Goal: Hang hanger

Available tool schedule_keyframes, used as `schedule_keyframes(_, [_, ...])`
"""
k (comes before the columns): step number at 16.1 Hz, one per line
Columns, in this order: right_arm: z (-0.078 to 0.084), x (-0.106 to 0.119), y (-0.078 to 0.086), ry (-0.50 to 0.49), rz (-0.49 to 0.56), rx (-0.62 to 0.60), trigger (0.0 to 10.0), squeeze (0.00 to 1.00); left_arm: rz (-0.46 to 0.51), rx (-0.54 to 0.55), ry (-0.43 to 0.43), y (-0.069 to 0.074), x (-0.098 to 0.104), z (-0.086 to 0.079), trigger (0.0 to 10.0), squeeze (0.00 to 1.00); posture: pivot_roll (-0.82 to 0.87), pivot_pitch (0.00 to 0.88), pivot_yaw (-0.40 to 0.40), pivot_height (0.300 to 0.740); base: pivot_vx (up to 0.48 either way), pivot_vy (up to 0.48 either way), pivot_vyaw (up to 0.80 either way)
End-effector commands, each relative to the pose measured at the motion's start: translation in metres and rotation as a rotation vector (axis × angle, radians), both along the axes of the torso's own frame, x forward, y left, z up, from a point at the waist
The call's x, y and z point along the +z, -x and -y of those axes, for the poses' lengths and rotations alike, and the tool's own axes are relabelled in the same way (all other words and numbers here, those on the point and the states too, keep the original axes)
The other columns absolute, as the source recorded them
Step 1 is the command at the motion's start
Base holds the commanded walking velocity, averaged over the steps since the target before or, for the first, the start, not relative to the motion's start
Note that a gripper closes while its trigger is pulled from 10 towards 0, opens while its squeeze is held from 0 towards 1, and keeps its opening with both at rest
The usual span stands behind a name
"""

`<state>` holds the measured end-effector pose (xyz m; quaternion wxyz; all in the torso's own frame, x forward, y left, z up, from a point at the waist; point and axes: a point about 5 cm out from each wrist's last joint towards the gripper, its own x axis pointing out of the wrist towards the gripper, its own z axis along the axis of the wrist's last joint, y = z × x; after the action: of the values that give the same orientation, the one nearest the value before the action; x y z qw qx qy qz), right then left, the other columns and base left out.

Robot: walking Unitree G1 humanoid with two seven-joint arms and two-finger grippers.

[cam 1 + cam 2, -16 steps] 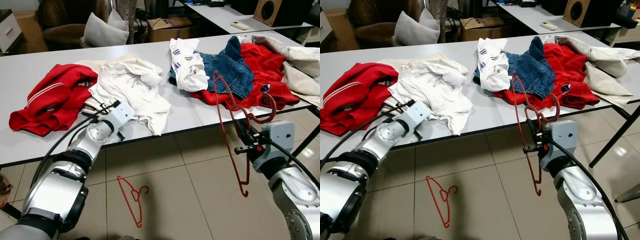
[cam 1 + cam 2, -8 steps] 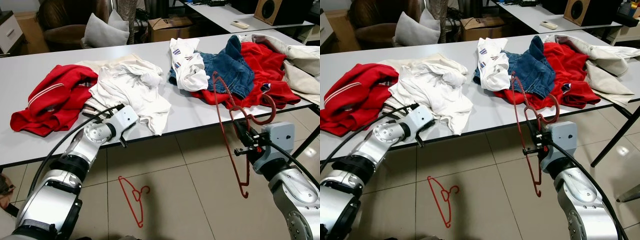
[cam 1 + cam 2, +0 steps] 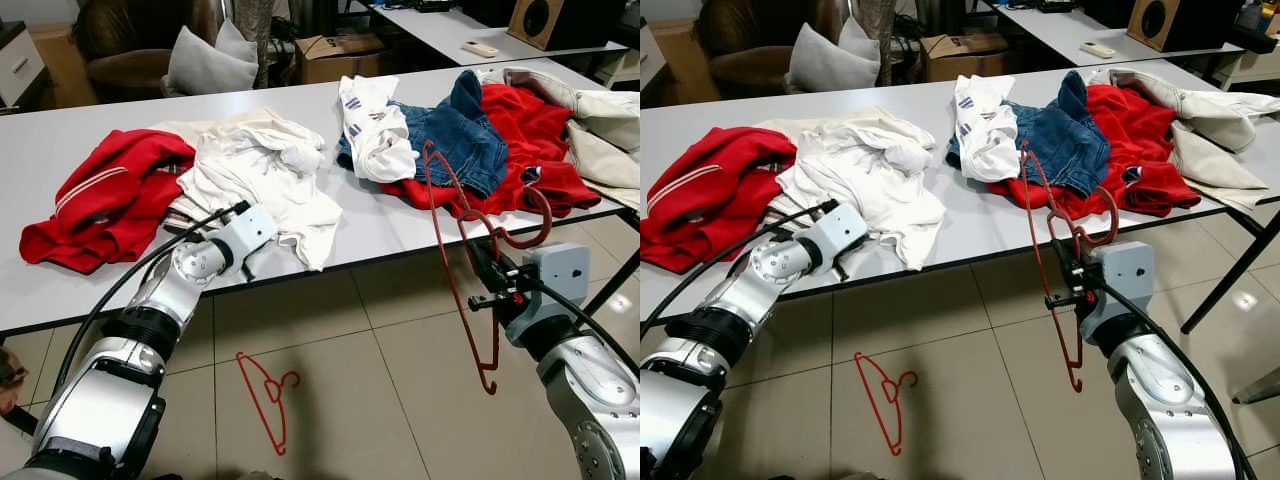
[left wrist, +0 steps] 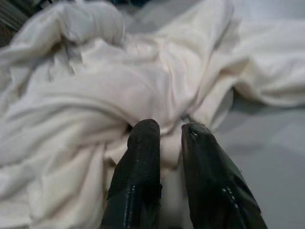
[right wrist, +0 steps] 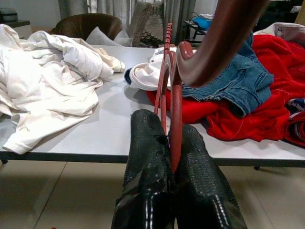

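the right pincer (image 3: 487, 283) stays clamped on the thin red wire hanger (image 3: 455, 262), held upright off the grey desk (image 3: 360, 232) edge. the left pincer (image 4: 164, 143), slightly parted, has moved back onto the crumpled white shirt (image 3: 262, 175), likely its next grasp.

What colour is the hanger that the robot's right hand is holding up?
Red. The hanger is pinched in the right gripper; it shows best in the left eye view.
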<state>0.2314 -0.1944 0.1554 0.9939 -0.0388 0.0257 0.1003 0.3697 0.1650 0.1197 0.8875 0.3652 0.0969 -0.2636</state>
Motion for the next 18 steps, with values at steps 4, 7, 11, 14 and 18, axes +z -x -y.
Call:
schedule_keyframes(4, [-0.002, 0.006, 0.001, 0.001, 0.034, 0.013, 10.0, 0.0, 0.085, 0.033, -0.101, -0.005, 0.006, -0.007, 10.0, 0.76, -0.26, 0.0, 0.044, 0.71, 0.0, 0.0, 0.0])
schedule_keyframes(7, [-0.002, 0.007, 0.0, 0.001, 0.036, 0.013, 10.0, 0.0, 0.075, 0.072, -0.178, -0.005, -0.002, -0.013, 10.0, 0.0, -0.26, 0.0, 0.044, 0.71, 0.0, 0.0, 0.0])
schedule_keyframes(11, [-0.002, 0.007, -0.001, 0.0, 0.038, 0.015, 10.0, 0.0, 0.108, 0.132, -0.214, -0.007, -0.005, -0.015, 10.0, 0.0, -0.26, 0.0, 0.04, 0.71, 0.0, 0.0, 0.0])
schedule_keyframes(14, [-0.002, 0.007, -0.001, -0.007, 0.035, 0.018, 10.0, 0.0, 0.121, 0.173, -0.174, -0.009, -0.004, -0.015, 2.4, 0.0, -0.26, 0.0, 0.038, 0.71, 0.0, 0.0, 0.0])
schedule_keyframes(18, [-0.003, 0.008, -0.002, -0.003, 0.037, 0.025, 10.0, 0.0, 0.115, 0.182, -0.16, -0.009, -0.006, -0.014, 0.0, 0.0, -0.26, 0.0, 0.035, 0.71, 0.0, 0.0, 0.0])
